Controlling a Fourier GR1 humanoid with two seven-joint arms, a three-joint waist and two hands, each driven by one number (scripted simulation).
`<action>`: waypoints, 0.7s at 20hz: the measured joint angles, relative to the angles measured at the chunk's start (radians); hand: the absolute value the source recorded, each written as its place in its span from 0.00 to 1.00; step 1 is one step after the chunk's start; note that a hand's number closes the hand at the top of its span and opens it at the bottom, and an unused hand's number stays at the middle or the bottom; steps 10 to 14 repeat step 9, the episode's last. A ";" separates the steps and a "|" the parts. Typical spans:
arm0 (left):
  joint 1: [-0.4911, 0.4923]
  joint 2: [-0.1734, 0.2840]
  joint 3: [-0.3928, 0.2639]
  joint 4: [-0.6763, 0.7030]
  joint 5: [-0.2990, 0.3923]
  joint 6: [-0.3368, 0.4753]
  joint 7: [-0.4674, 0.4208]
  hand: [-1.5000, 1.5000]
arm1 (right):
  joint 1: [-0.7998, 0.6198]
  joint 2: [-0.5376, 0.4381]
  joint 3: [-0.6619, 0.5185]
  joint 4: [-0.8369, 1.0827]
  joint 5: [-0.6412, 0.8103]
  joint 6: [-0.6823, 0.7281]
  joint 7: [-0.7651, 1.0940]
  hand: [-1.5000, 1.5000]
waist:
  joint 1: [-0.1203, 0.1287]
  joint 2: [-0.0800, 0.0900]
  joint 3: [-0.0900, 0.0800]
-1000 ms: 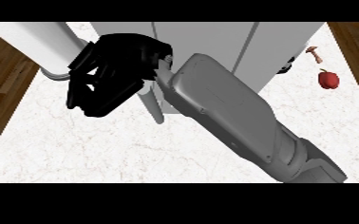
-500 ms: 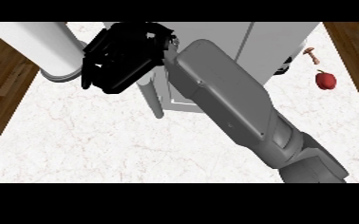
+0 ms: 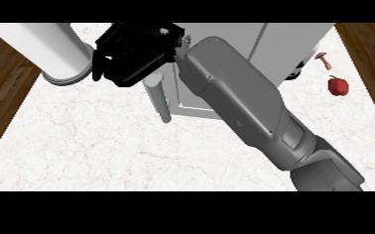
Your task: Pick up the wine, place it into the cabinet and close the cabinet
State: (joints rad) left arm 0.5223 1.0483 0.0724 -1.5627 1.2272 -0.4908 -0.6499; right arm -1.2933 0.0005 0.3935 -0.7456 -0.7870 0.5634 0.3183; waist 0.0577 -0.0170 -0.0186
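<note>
A grey cabinet (image 3: 293, 42) stands at the back of the white marble counter (image 3: 95, 144). My right forearm (image 3: 242, 104) reaches from the lower right diagonally across its front. My black right hand (image 3: 135, 52) is at the cabinet's upper left corner, above a vertical grey bar handle (image 3: 157, 99). Its fingers hang relaxed, pointing down and left, with nothing visible in them. The arm hides most of the cabinet's front, so I cannot tell how the door stands. No wine bottle shows. My left hand is out of view.
A large white cylinder (image 3: 47, 52) crosses the upper left, right beside my hand. A red fruit (image 3: 337, 86) and a small brown mushroom-like item (image 3: 322, 57) lie to the cabinet's right. Dark wood floor (image 3: 15, 89) borders the counter's left and right edges.
My right hand has moved up and to the right, from beside the white cylinder to the cabinet's upper left corner. The forearm followed it. The handle bar now shows below the hand.
</note>
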 measured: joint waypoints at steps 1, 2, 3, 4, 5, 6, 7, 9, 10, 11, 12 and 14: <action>-0.003 -0.004 0.000 -0.001 -0.005 0.002 0.002 0.00 | 0.001 0.000 -0.001 0.001 0.005 -0.001 -0.009 1.00 | 0.001 -0.001 -0.001; -0.004 -0.004 0.004 -0.004 -0.006 0.002 0.005 0.00 | 0.004 -0.001 0.001 0.001 0.015 -0.005 -0.020 1.00 | 0.002 -0.002 -0.002; -0.007 -0.005 0.005 -0.005 -0.008 0.004 0.009 0.00 | 0.006 0.000 0.002 -0.002 0.022 -0.013 -0.030 1.00 | 0.001 -0.002 -0.003; -0.009 -0.006 0.005 -0.006 -0.009 0.004 0.013 0.00 | 0.009 -0.001 0.004 -0.005 0.030 -0.014 -0.042 1.00 | 0.001 -0.002 -0.006; -0.014 -0.009 0.005 -0.008 -0.010 0.007 0.016 0.00 | 0.010 0.000 0.005 -0.007 0.036 -0.018 -0.052 1.00 | 0.000 -0.001 -0.007; -0.018 -0.010 0.003 -0.013 -0.012 0.010 0.019 0.00 | 0.011 0.000 0.008 -0.010 0.041 -0.021 -0.063 1.00 | -0.002 -0.001 -0.009; -0.020 -0.009 0.004 -0.017 -0.014 0.009 0.022 0.00 | 0.014 0.000 0.009 -0.012 0.048 -0.026 -0.073 1.00 | -0.001 -0.001 -0.009; -0.026 -0.007 0.005 -0.023 -0.019 0.010 0.028 0.00 | 0.018 0.000 0.010 -0.015 0.049 -0.032 -0.086 1.00 | -0.001 -0.002 -0.012; -0.026 -0.007 0.005 -0.023 -0.019 0.010 0.028 0.00 | 0.018 0.000 0.010 -0.015 0.049 -0.032 -0.086 1.00 | -0.001 -0.002 -0.012; -0.026 -0.007 0.005 -0.023 -0.019 0.010 0.028 0.00 | 0.018 0.000 0.010 -0.015 0.049 -0.032 -0.086 1.00 | -0.001 -0.002 -0.012; -0.026 -0.007 0.005 -0.023 -0.019 0.010 0.028 0.00 | 0.018 0.000 0.010 -0.015 0.049 -0.032 -0.086 1.00 | -0.001 -0.002 -0.012; -0.026 -0.007 0.005 -0.023 -0.019 0.010 0.028 0.00 | 0.018 0.000 0.010 -0.015 0.049 -0.032 -0.086 1.00 | -0.001 -0.002 -0.012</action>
